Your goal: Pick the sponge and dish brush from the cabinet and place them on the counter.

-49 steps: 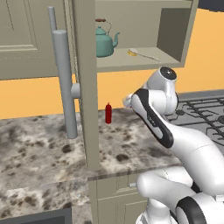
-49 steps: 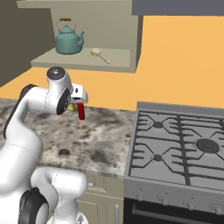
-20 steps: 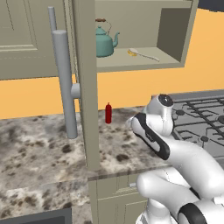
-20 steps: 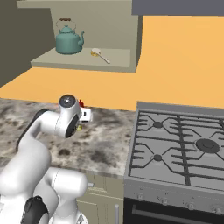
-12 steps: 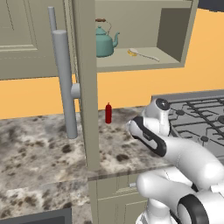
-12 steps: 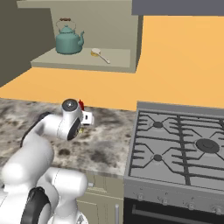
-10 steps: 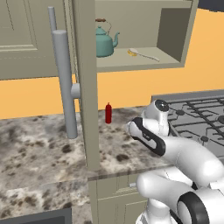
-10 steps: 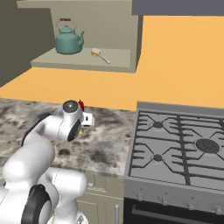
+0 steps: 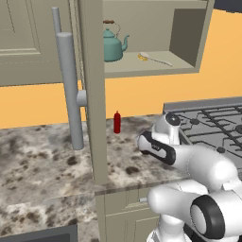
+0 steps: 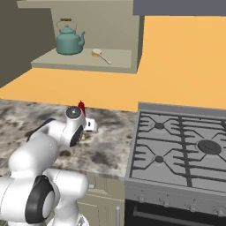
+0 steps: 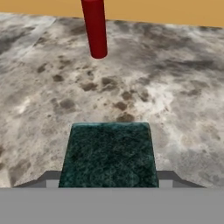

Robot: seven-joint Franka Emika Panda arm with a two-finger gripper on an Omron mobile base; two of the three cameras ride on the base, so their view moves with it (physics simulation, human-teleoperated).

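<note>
Dark-green-topped sponge (image 11: 109, 153) low over speckled counter (image 11: 175, 96); cream dish brush (image 9: 155, 58) on cabinet (image 9: 186, 42) shelf.

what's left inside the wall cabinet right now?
On the cabinet shelf: a teal kettle and the dish brush lying flat. The open door hides the shelf's left end in the left base view.

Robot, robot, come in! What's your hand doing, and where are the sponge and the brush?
Hand low over counter, shut on sponge. Dish brush on cabinet shelf beside teapot. Red bottle ahead, apart from sponge.
</note>
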